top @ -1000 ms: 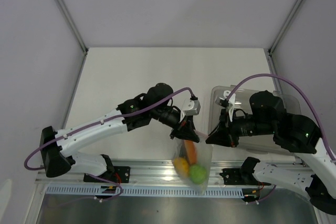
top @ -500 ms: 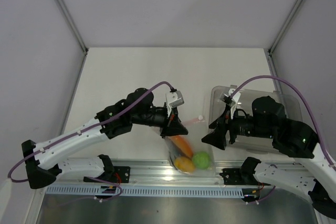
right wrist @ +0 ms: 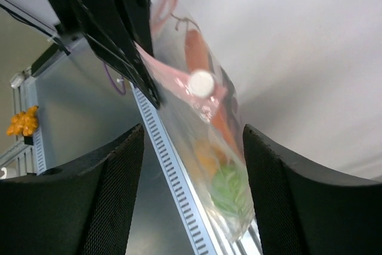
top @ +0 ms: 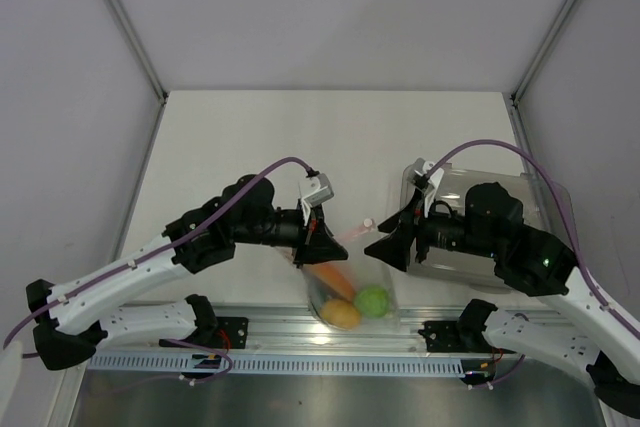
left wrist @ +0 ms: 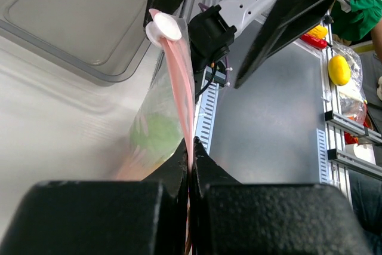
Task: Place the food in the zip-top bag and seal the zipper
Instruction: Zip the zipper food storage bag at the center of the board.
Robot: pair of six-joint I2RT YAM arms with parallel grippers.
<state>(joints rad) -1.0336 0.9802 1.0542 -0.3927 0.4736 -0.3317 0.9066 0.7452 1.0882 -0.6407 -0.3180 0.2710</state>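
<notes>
The zip-top bag [top: 347, 285] hangs in the air over the near edge of the table [top: 250, 137], at 6 o'clock in the view from above. It is clear and crinkly, and the food is inside it. The orange carrot [top: 331, 278] sits highest. The yellow-orange fruit [top: 340, 314] lies at the bottom. The green fruit [top: 372, 301] is just beside it, at its 2 o'clock.

The pink zipper [top: 343, 232] runs along the top of the bag. A little white slider [top: 368, 222] sits at the end of the zipper, at 2 o'clock from the bag's middle.

The left claw [top: 316, 240] is at 10 o'clock from the bag. Its two fingers [left wrist: 179, 168] are pressed together on the zipper, and the pink strip comes out from between them. The bag hangs from this grip.

The right claw [top: 375, 245] is at 2 o'clock from the bag, near the slider. Its fingers [right wrist: 122, 177] stand wide apart. In its own camera the bag and the slider show in the gap between them, but the claw holds nothing.

A clear hard tray [left wrist: 65, 16] lies on the table at 3 o'clock from the bag, under the right arm. A metal rail [top: 280, 322] runs along the near edge below the bag.
</notes>
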